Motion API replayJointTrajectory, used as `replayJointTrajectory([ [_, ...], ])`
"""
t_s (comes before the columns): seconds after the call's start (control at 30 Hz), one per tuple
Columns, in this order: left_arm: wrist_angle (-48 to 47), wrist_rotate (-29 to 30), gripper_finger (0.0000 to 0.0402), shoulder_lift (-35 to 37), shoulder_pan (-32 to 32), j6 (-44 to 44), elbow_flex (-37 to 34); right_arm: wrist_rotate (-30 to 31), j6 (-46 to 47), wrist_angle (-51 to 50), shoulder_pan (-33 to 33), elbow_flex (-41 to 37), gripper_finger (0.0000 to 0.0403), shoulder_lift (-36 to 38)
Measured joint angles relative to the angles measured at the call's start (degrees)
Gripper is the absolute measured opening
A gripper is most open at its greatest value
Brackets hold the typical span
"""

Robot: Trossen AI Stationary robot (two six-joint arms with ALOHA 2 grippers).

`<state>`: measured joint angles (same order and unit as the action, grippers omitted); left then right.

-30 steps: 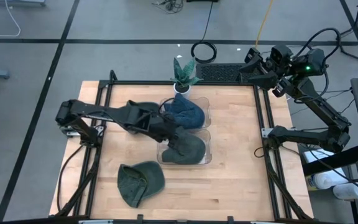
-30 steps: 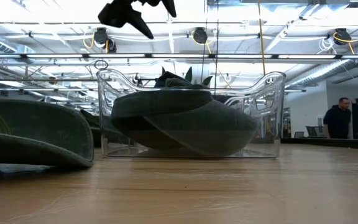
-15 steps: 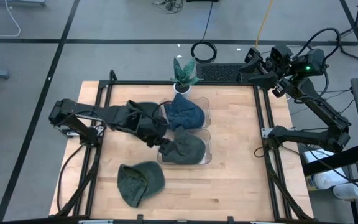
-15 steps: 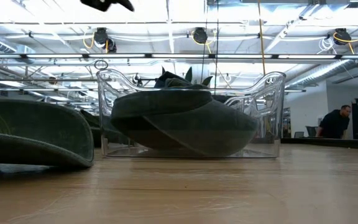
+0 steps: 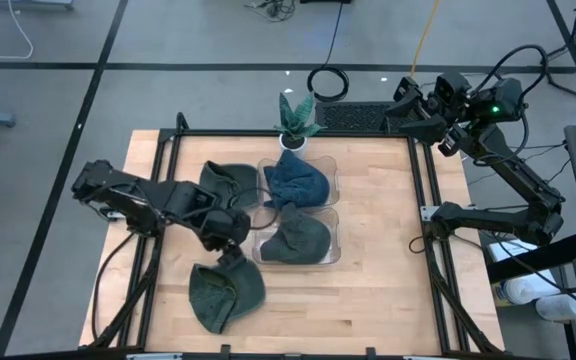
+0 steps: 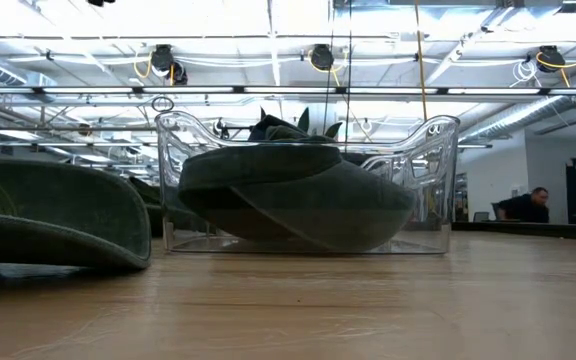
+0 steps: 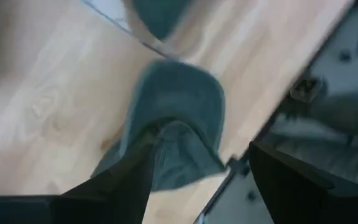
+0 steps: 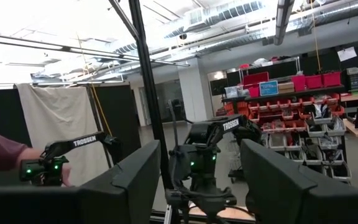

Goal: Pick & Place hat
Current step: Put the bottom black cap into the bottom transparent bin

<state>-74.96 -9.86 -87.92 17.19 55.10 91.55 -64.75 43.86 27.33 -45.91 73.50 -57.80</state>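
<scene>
A dark green hat lies on the table near its near edge; it also shows as the hat and the hat. My left gripper hangs open above that hat's far edge, touching nothing; in its wrist view the gripper has a finger on either side of the hat. A clear two-part bin holds a blue-green hat in its far part and a dark green hat in its near part. Another green hat lies left of the bin. My right gripper waits open beyond the far right corner.
A small potted plant stands at the far edge behind the bin. A black frame rail runs along the table's sides. Bare wood lies right of the bin. A person sits in the room beyond the table.
My left gripper has drawn back from over the bin's near part toward the near left, and now stands above the hat near the table's near edge. It has moved almost out of the low view. The hat left of the bin, which the arm had covered, now shows.
</scene>
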Motion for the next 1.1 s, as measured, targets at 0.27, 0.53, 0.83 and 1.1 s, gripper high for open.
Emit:
replayJointTrajectory([
  [0.27, -1.89, -1.28, 0.0271, 0.02, 1.83, -7.69, -3.47, 0.01, 0.39, -0.62, 0.00, 0.02, 0.0210, -0.01],
  [0.53, 0.10, -2.08, 0.0271, -0.02, 2.10, -17.04, -11.45, 0.13, 0.42, -1.45, 0.27, 0.01, 0.0210, -0.02],
  [0.83, 9.09, -4.28, 0.0271, -0.04, 3.31, -21.01, -22.12, 0.13, -1.30, -5.04, 2.01, 0.02, 0.0210, -0.02],
  [1.1, 18.74, -2.38, 0.0271, -0.04, 3.57, -20.19, -31.31, 0.16, -2.56, -5.78, 2.54, 0.01, 0.0210, -0.14],
])
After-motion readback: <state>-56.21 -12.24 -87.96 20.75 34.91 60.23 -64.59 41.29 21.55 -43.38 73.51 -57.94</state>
